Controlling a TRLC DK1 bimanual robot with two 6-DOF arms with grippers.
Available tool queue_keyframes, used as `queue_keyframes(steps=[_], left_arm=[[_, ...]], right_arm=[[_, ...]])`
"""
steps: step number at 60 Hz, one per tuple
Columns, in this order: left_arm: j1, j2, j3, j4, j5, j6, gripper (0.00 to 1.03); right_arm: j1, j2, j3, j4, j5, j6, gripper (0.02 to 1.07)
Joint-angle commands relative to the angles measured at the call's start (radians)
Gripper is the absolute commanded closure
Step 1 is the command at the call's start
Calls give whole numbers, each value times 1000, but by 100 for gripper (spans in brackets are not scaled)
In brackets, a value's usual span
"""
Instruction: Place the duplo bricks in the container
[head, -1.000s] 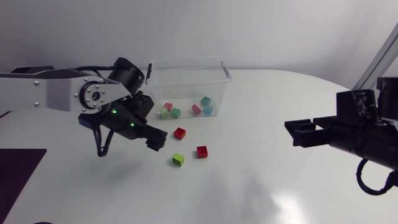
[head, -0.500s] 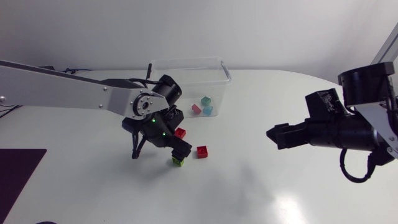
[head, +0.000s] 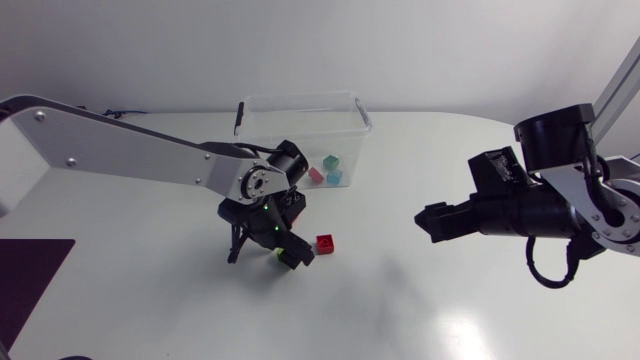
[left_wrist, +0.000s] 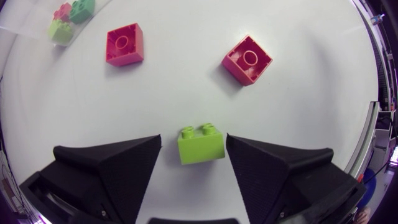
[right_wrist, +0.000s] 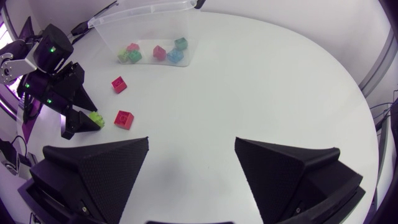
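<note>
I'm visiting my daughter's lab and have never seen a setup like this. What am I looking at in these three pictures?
Two robot arms work at a white table. The overhead picture shows both. The other two come from a camera on each arm's wrist, looking past its black two-fingered gripper. The left gripper has a lime green brick between its open fingers, not gripped. A red brick and a second red brick lie ahead of it on the table. The clear container already holds several coloured bricks. The right gripper is open and holds nothing.
</note>
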Motion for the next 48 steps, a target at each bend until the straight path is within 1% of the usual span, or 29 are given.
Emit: queue_keyframes(steps=[1,2,5,7,10,14,17,29,48], left_arm=[[-7,22,20,9,-6,-8,50],[-7,20,16,21,-4,-8,55],[-3,18,8,45,2,-10,64],[-3,15,-1,61,20,-10,71],[-1,15,-7,70,26,-10,77],[-6,6,-21,79,26,-3,79],[-6,-6,-32,90,26,-2,83],[-4,-46,-46,61,26,9,84],[26,-173,-29,13,16,29,84]], right_arm=[[17,25,28,15,-4,-14,7],[20,33,31,16,-4,-14,7],[27,47,38,16,-4,-14,7],[31,53,41,19,-4,-14,7],[35,65,48,21,-4,-12,7],[44,82,57,24,-2,-12,7],[47,96,64,25,1,-9,7],[61,142,87,30,13,-3,7],[74,157,84,31,18,3,7]])
